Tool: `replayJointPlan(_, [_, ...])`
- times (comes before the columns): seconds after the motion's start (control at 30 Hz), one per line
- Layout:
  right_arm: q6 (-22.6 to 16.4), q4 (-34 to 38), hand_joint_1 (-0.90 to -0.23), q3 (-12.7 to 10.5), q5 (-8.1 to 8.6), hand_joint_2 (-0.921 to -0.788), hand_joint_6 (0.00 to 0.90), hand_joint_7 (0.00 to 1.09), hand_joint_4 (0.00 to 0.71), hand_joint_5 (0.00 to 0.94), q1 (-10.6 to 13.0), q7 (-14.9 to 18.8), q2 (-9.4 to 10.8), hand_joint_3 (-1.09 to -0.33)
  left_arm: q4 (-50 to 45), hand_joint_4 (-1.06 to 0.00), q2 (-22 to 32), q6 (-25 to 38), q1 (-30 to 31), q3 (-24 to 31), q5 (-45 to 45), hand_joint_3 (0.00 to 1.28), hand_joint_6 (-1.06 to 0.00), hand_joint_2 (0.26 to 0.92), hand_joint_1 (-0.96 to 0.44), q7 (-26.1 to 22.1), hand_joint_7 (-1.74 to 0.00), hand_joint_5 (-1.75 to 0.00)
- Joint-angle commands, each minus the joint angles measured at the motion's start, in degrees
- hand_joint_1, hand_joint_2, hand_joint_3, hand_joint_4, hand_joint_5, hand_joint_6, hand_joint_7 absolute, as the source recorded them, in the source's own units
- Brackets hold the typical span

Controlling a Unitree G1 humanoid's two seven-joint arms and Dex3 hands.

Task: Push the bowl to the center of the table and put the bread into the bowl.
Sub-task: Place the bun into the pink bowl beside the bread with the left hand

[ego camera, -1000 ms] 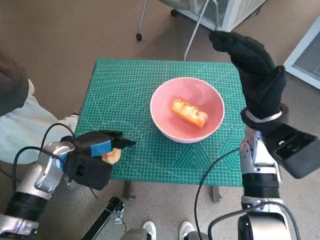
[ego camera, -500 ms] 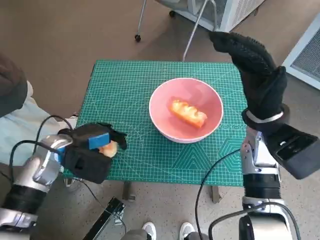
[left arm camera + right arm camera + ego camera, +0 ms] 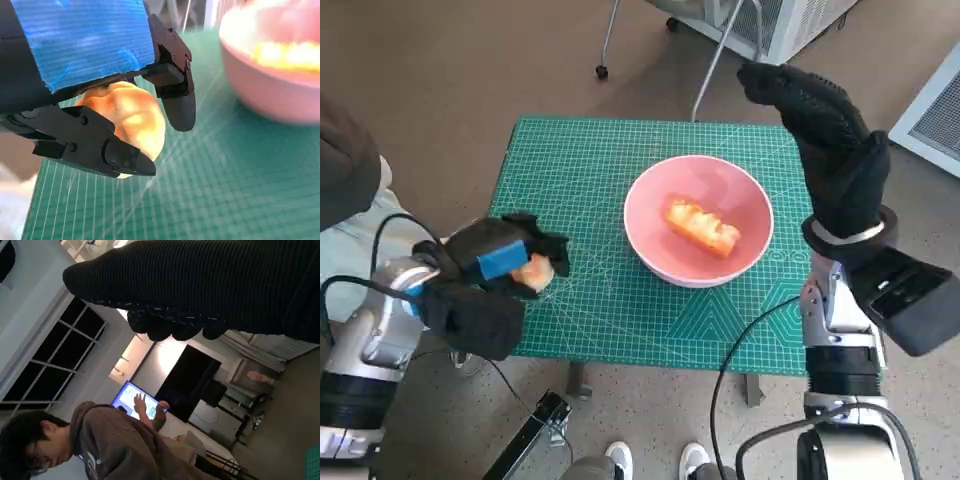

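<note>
Where the green cutting mat [image 3: 610,190] covers the table [image 3: 620,355], the left hand [image 3: 485,270] sits over the mat's near-left corner, its black fingers [image 3: 175,95] wrapped around a round bread roll [image 3: 132,120]; in the left wrist view the roll is pinned between the upper fingers and the lower ones, clear of the mat beneath it. In the head view a good rounded part of the roll shows beside the blue tape. To its right, near the middle of the mat and toward its right half, stands the pink bowl [image 3: 645,235], upright, with a long glazed piece of bread [image 3: 700,225] lying inside on the bowl's floor. The bowl and the left hand are well apart. Farther right, the right hand [image 3: 830,150] in its black knitted glove is raised above the far-right edge of the table, fingers extended and slightly curved, holding nothing and touching nothing. In the right wrist view a person in a brown hooded top [image 3: 115,450] is seated before a lit screen [image 3: 135,400].
</note>
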Motion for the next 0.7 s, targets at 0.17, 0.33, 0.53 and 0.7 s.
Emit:
replayJointPlan(0.17, [1.4, 0.1, -0.694, 0.3, -0.08, -0.921, -0.001, 0.74, 0.253, 0.040, 0.5, 1.0, -0.2, -0.742, -4.3, -0.55, -3.4, -0.8, -9.3, 1.6, -2.6, 0.15, -0.59, 0.920, 0.00, 2.3, -1.15, -1.37])
replayJointPlan(0.33, [1.9, 0.0, -0.695, 0.2, 0.28, -0.921, -0.001, 0.74, 0.250, 0.040, 0.4, 1.3, -0.1, -0.746, -5.2, -0.55, -7.3, -0.6, -14.5, -0.1, -1.2, 0.15, -0.59, 0.920, 0.00, 4.2, -1.20, -1.33])
replayJointPlan(0.53, [2.1, 0.1, -0.695, 0.2, 0.39, -0.921, -0.001, 0.75, 0.248, 0.041, 0.4, 1.6, 0.1, -0.748, -3.7, -0.54, -13.0, -0.7, -19.0, -3.3, 0.8, 0.16, -0.58, 0.920, 0.00, 6.9, -1.27, -1.28])
replayJointPlan(0.7, [2.0, 0.4, -0.695, 0.2, 0.24, -0.921, -0.001, 0.76, 0.248, 0.042, 0.3, 1.5, 0.3, -0.747, 1.2, -0.53, -17.3, -1.8, -22.3, -5.9, 1.6, 0.17, -0.56, 0.921, 0.00, 8.7, -1.29, -1.30])
